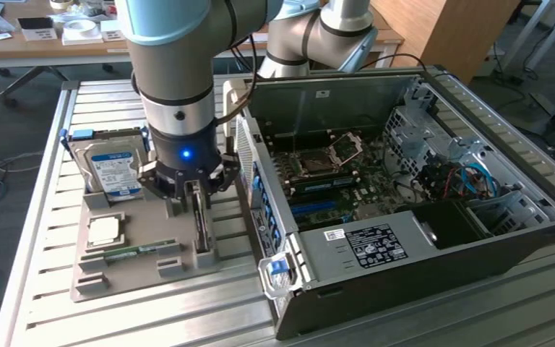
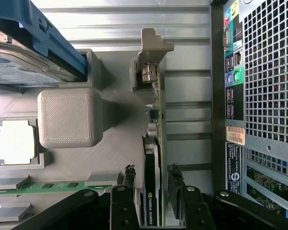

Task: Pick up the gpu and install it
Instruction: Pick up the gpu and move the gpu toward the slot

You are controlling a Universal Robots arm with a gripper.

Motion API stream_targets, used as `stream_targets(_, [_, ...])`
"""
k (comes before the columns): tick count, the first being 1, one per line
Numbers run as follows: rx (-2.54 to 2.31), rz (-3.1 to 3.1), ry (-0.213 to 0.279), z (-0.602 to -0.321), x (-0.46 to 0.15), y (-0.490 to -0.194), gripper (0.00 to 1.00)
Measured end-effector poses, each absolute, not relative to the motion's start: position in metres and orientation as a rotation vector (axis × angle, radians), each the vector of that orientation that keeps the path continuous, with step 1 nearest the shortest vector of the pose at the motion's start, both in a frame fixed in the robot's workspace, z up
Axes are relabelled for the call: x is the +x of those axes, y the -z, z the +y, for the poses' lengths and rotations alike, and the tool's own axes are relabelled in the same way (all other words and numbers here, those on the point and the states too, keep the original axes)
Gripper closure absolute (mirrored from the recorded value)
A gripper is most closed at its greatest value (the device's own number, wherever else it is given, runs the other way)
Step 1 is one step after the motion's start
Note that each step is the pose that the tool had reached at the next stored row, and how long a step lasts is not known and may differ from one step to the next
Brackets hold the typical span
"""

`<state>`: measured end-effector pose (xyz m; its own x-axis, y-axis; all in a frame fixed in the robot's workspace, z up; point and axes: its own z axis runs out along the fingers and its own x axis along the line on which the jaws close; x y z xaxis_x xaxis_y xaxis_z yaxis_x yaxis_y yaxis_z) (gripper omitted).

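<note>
Over the grey tray at lower left of the exterior view, the arm hangs straight down with its jaws lowered around the gpu, which stands on edge in its slot as a thin dark blade. The card has not left the tray, so I judge the pick-up not yet made and the install wholly left to do. On the same tray sit a silver blue-labelled hard drive propped upright, a square metallic processor and a narrow green memory stick. The open computer case, black sheet metal around a green board, lies on its side at the right, on the ribbed aluminium worktop.

From the wrist view the gpu is seen edge-on: a dark plastic face, a green board edge and a shiny bracket end held in a pale printed post. The jaws stand apart, one black finger on each side of the card, with a sliver of gap showing on both sides, so not clamped. The tray has a matte, layered printed texture. The case's perforated rear panel lies just beyond it.
</note>
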<state>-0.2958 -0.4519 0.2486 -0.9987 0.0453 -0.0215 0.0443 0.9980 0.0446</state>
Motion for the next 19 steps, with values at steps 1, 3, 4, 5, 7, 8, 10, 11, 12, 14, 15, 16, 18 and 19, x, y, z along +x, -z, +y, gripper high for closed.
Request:
stream_targets(1, [0.067, 3.118, -0.069, -0.452, -0.295, -0.248, 0.58])
stream_targets(3, [0.064, 3.118, -0.069, -0.452, -0.295, -0.248, 0.58])
stream_targets(4, [0.064, 3.118, -0.069, -0.452, -0.295, -0.247, 0.58])
stream_targets(5, [0.064, 3.118, -0.069, -0.452, -0.295, -0.247, 0.58])
stream_targets(7, [0.063, 3.118, -0.069, -0.452, -0.295, -0.244, 0.58])
stream_targets(8, [0.063, 3.118, -0.069, -0.452, -0.295, -0.243, 0.58])
stream_targets(10, [0.062, 3.118, -0.069, -0.451, -0.295, -0.24, 0.58])
stream_targets(11, [0.062, 3.118, -0.069, -0.451, -0.295, -0.238, 0.58])
stream_targets(12, [0.062, 3.118, -0.069, -0.45, -0.295, -0.237, 0.58])
stream_targets(14, [0.062, 3.118, -0.069, -0.449, -0.295, -0.235, 0.58])
stream_targets(15, [0.062, 3.118, -0.069, -0.448, -0.295, -0.234, 0.58])
stream_targets(16, [0.062, 3.118, -0.069, -0.447, -0.295, -0.234, 0.58])
stream_targets(18, [0.062, 3.118, -0.069, -0.446, -0.295, -0.233, 0.58])
stream_targets(19, [0.062, 3.118, -0.068, -0.446, -0.295, -0.233, 0.58])
